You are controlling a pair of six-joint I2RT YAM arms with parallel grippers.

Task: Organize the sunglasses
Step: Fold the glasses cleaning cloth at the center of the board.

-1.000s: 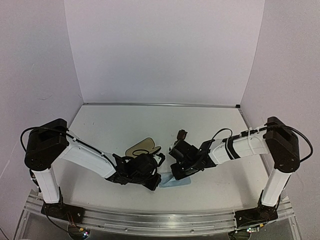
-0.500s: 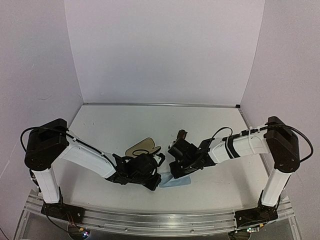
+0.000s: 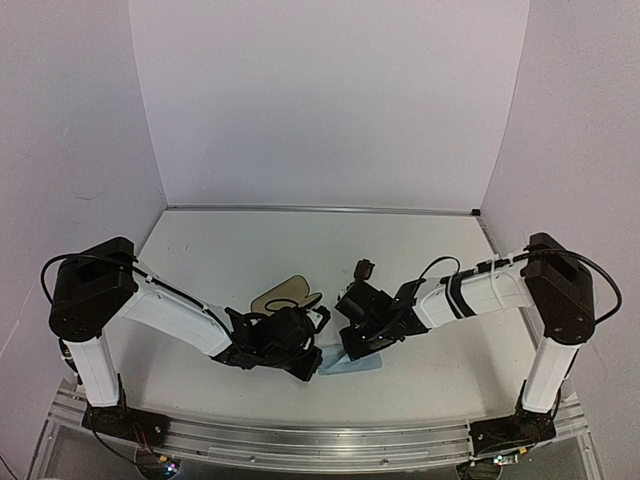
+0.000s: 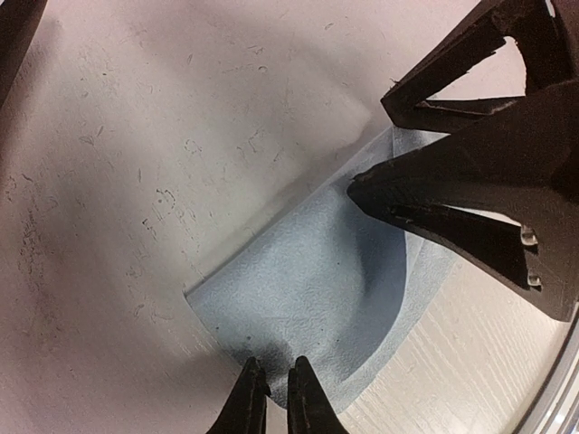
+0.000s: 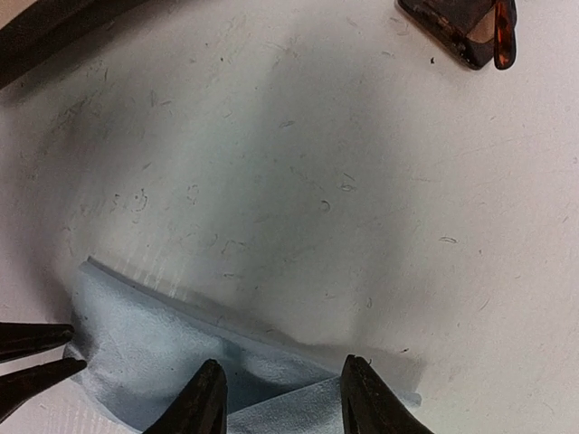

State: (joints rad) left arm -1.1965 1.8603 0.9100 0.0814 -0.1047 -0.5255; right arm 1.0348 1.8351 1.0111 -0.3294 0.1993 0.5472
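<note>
The sunglasses (image 3: 363, 268), a small dark folded pair, lie on the table behind my right arm; one corner shows at the top right of the right wrist view (image 5: 466, 27). A light blue cloth (image 3: 355, 364) lies partly folded between both grippers. My left gripper (image 3: 318, 362) is shut on the cloth's near edge (image 4: 317, 298), which puckers at its tips (image 4: 271, 398). My right gripper (image 3: 350, 350) is open, its fingers (image 5: 210, 398) straddling the cloth's other end (image 5: 154, 353). Its dark fingers (image 4: 452, 181) show on the right in the left wrist view.
The black oval case (image 3: 280, 295) with tan lining lies open behind my left gripper; its dark edge shows in the right wrist view (image 5: 54, 27). White walls enclose the table on three sides. The metal rail (image 3: 300, 440) runs along the near edge.
My right gripper has opened slightly wider over the cloth. The left arm, the case and the sunglasses have not moved.
</note>
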